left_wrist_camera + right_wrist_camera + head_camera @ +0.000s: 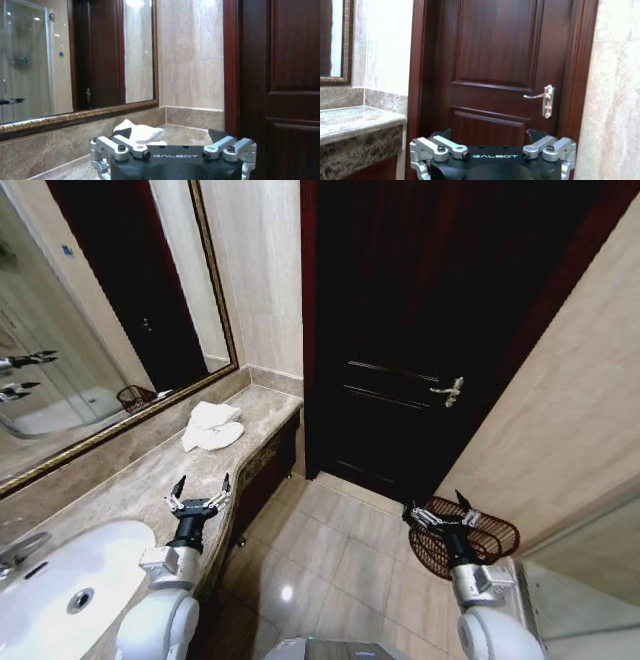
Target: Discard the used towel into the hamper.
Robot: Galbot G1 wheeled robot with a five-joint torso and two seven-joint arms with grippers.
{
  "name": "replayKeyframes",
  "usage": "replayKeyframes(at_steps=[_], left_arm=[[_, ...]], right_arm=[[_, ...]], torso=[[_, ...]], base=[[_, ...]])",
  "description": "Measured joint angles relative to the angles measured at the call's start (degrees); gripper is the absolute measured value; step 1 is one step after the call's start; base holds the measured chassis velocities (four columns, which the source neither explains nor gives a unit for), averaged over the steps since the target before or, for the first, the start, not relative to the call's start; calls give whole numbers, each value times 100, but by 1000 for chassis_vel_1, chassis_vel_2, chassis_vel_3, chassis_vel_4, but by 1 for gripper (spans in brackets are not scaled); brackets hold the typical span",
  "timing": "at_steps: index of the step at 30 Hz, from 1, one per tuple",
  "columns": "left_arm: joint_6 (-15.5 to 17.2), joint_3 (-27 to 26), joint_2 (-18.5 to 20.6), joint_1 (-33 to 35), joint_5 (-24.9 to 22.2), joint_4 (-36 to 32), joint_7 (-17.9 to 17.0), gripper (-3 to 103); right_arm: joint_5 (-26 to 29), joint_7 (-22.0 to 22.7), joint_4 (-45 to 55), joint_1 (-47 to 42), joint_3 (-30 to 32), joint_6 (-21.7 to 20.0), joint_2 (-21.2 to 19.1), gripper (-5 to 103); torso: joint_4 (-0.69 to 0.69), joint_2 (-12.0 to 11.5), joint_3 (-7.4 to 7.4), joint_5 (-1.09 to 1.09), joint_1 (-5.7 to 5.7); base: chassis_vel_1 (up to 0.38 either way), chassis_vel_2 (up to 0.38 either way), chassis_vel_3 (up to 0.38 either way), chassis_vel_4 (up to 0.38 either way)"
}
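The used towel (213, 426) is white and lies crumpled on the marble counter (130, 490), near its far end by the door. My left gripper (199, 488) hovers open over the counter, short of the towel, with nothing between its fingers. In the left wrist view the towel (140, 133) lies just beyond the open left gripper (170, 134). The hamper (495, 535), a dark red-brown wire basket, stands on the floor at the right wall. My right gripper (440, 508) is open and empty in front of the hamper's rim; in the right wrist view this gripper (489, 134) faces the door.
A white sink (70, 575) is set in the counter near me. A framed mirror (110, 300) runs along the wall behind the counter. A dark wooden door (420, 330) with a metal handle (542, 96) is shut ahead. Tiled floor (330, 550) lies between counter and hamper.
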Motion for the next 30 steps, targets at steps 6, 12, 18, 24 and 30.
replayKeyframes(at_steps=[6,12,18,24,30], left_arm=[[0,-6,-17,1,-1,0,0,100],[-5,-14,-31,-9,-2,29,0,100],[-8,-17,-38,-20,-2,71,0,100],[-21,-28,-32,-46,-4,100,0,100],[-46,-31,-34,-58,-9,163,-9,100]], right_arm=[[-4,-2,-8,2,0,-1,0,100],[-18,-2,-10,7,-3,-23,0,100],[-20,-2,-33,3,2,-21,6,100],[-24,-2,-33,9,-3,-19,16,100],[-50,-42,-23,4,-8,-47,28,100]], torso=[[-1,0,0,0,1],[0,0,0,0,0],[-1,0,0,0,0],[-1,0,0,-1,0],[-1,0,0,-1,0]], base=[[-86,98,100,-72],[-51,107,111,-53],[-60,115,104,-69],[-54,113,119,-56],[-57,123,113,-50]])
